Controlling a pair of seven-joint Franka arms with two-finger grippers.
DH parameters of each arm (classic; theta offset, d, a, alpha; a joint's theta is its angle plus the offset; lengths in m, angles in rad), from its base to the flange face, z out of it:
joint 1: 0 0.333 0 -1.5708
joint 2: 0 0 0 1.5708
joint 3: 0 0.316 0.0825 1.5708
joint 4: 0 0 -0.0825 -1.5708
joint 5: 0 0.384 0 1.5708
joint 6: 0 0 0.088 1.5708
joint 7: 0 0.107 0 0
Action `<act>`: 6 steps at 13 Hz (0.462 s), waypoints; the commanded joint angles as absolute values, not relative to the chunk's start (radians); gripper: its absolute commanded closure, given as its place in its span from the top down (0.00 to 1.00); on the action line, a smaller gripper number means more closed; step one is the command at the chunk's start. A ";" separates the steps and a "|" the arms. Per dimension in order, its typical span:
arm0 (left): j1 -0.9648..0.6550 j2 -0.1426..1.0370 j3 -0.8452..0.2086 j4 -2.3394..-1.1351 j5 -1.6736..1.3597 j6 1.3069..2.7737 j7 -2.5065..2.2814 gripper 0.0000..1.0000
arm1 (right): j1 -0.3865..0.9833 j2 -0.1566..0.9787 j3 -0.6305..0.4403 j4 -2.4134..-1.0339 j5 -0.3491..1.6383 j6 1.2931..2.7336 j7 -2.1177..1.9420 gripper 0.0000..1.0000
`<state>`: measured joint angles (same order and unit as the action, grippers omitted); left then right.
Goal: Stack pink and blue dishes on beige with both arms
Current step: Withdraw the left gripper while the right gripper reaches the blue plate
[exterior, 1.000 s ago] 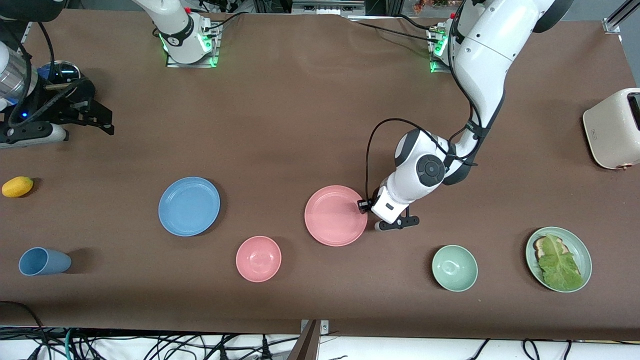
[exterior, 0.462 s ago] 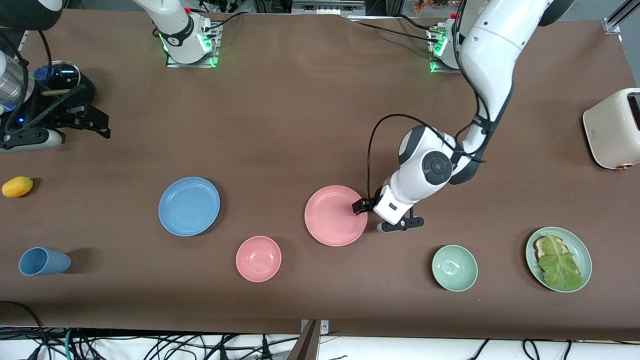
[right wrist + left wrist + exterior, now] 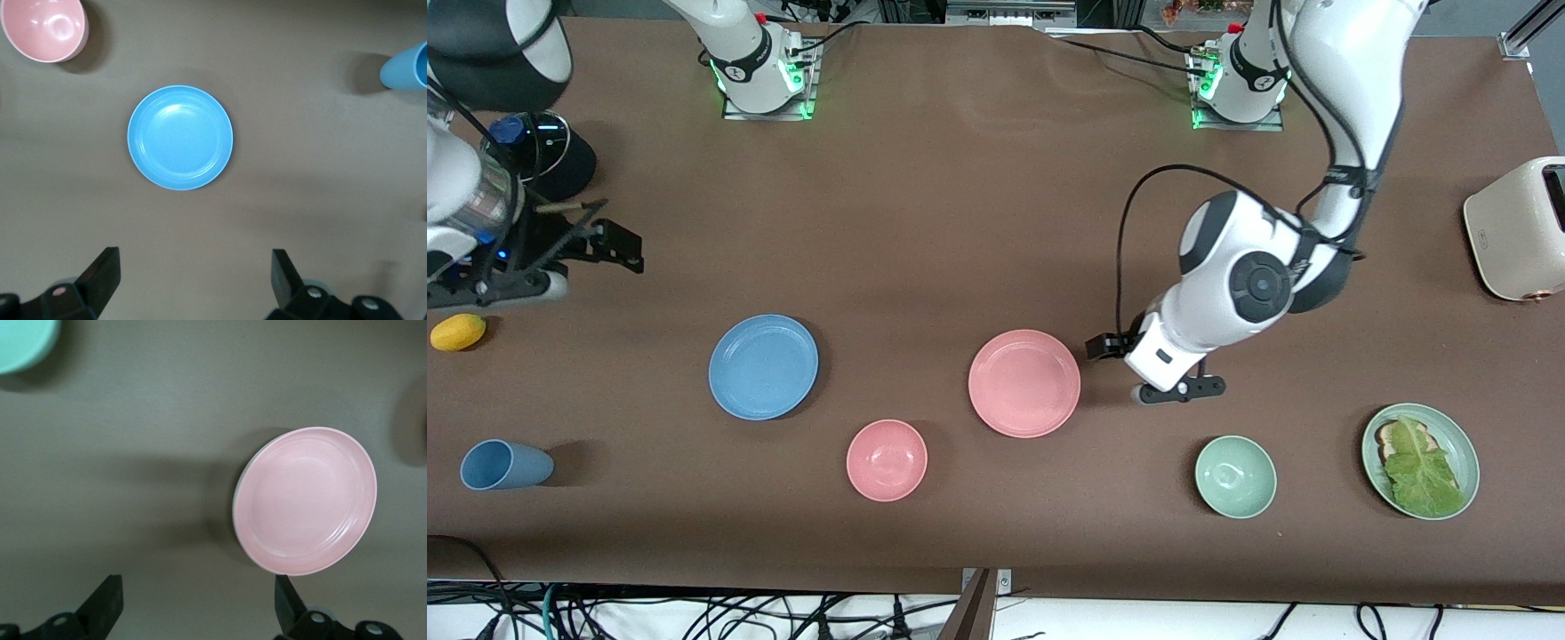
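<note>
Fingers apart on my left gripper (image 3: 1152,369) beside pink plate (image 3: 1024,383) and right gripper (image 3: 560,262) near desk's end; blue plate (image 3: 763,365) untouched, blue pickup judged next.

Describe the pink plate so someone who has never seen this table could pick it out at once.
On the brown table, look near the middle, just beside the left arm's open tool, which hangs over the bare table next to it. The pink plate lies there, flat and wide with a low rim. The pink bowl, nearer the front camera, is smaller and deeper; the equally wide blue plate differs in colour.
</note>
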<state>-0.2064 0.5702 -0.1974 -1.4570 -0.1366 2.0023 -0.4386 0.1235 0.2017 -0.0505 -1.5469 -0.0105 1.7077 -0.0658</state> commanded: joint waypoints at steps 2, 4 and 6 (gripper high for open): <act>-0.106 0.531 -0.201 -1.427 -0.104 1.884 -0.229 1.00 | 0.114 0.354 -0.048 -1.543 -0.028 1.848 -0.097 1.00; -0.051 0.522 -0.190 -1.428 -0.106 1.856 -0.111 1.00 | 0.097 0.437 -0.051 -1.555 -0.029 1.932 -0.101 1.00; -0.003 0.514 -0.175 -1.427 -0.104 1.827 -0.014 1.00 | 0.077 0.488 -0.051 -1.604 -0.029 2.072 -0.106 1.00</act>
<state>-0.0367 0.5314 -0.1771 -1.4303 -0.1333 1.8646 -0.0995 0.1029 0.4587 -0.0562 -1.5748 -0.0183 1.9845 -0.0854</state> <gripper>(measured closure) 0.000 0.000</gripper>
